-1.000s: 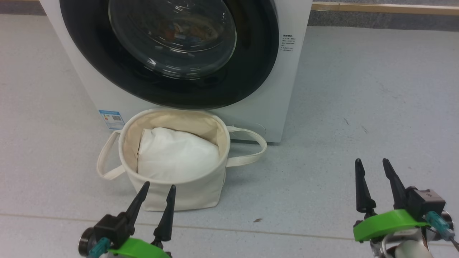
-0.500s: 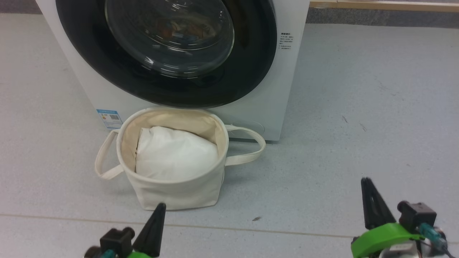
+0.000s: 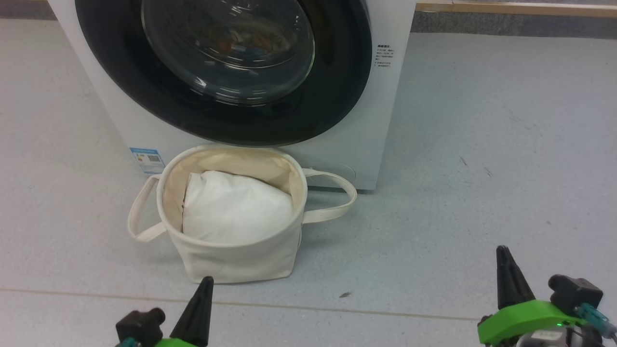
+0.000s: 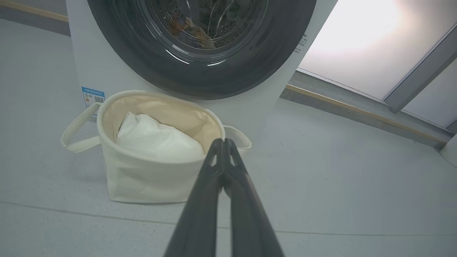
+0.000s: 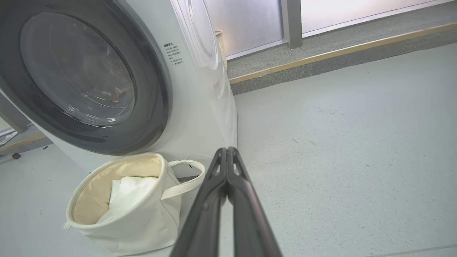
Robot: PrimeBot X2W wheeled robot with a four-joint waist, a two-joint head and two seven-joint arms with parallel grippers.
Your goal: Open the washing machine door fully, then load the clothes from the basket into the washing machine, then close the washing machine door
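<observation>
Clothes (image 3: 241, 41) in orange-brown and blue show dimly through the bulging glass of the washing machine door (image 3: 144, 96), whose wide glossy black rim sits closed against the front of the white washing machine (image 3: 366, 120). A small blue sticker (image 3: 147, 160) marks the machine's lower left corner in the head view, and a printed label (image 3: 384, 55) runs down its front beside the door's right edge. Directly below the door, on the grey floor (image 3: 458, 193), stands the cream canvas basket (image 3: 241, 262), upright and just in front of the machine, its two strap handles looping out to either side. Inside it lies a loose bundle of white clothing (image 3: 236, 207), tilted against the far wall of the tub. Nearer the camera, the left gripper (image 3: 206, 284) points up just before the basket's near wall, its two dark fingers pressed together with nothing between them. The right gripper (image 3: 503, 253) hangs well apart from the basket over bare floor, likewise clenched and empty. A wooden strip (image 3: 516, 8) edges the floor behind the machine.
</observation>
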